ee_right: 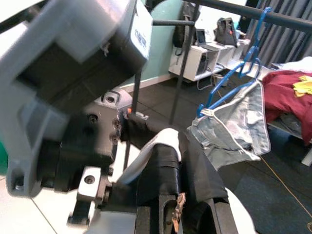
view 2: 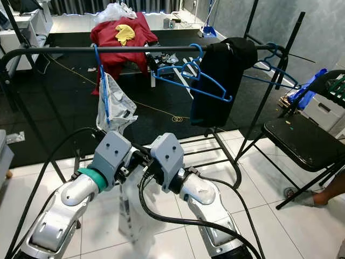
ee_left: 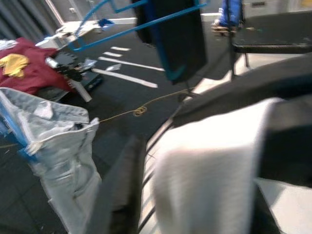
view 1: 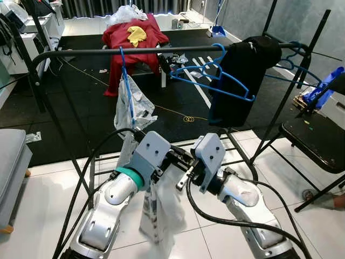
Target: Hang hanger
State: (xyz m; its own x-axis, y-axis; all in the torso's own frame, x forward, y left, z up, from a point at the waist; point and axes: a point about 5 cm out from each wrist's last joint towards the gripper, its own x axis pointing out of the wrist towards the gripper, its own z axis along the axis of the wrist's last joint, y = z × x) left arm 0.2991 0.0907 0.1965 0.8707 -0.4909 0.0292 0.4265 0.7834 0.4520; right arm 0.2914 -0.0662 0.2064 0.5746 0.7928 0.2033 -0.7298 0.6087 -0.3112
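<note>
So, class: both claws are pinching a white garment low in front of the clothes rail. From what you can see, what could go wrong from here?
1. The white garment sags below the left claw and right claw; it might drag on the tiled floor.
2. Lifted to the rail, it could knock the grey shorts on their blue hanger.
3. Black cables loop near both wrists and may snag the rack's lower bars.

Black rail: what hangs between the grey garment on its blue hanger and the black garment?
On the black metal rail, an empty blue plastic hanger hangs between the light grey garment and the black garment, seen in both eye views.
</note>
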